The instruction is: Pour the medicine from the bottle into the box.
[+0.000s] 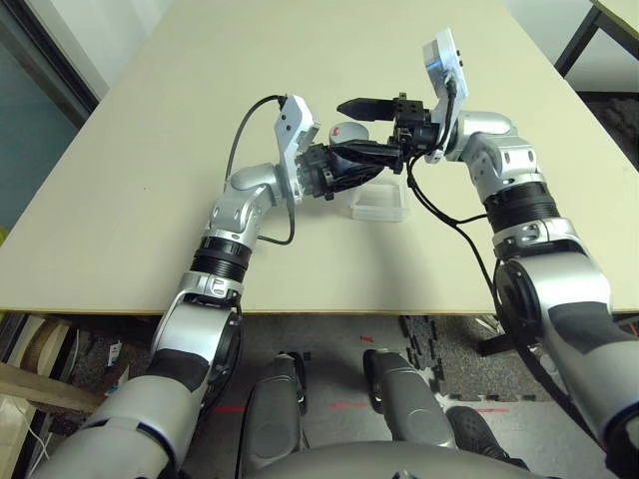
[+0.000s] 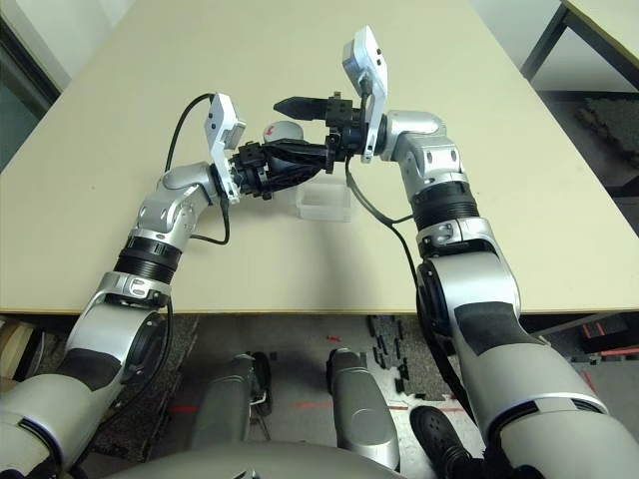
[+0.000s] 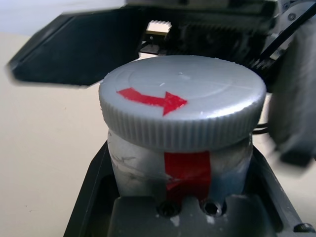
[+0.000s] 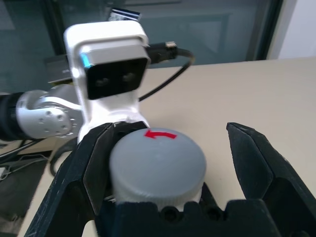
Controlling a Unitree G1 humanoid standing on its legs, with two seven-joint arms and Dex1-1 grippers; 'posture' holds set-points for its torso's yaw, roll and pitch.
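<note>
Capped silver-grey bottle (image 3: 180,163) sits pinched in the left gripper (image 1: 349,155) above the clear box (image 1: 379,204); right gripper (image 4: 180,168) straddles its cap (image 4: 157,165), fingers spread; a crooked twist could wrench it loose.

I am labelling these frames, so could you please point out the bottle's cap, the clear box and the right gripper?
cap (image 3: 182,98), left wrist view, top face.
box (image 1: 379,206), left eye view, near rim.
right gripper (image 4: 170,150), right wrist view, between fingertips.

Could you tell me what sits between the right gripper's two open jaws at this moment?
The bottle's grey cap, red arrow on top, sits between them in the right wrist view; the left gripper clamps the bottle below.
</note>
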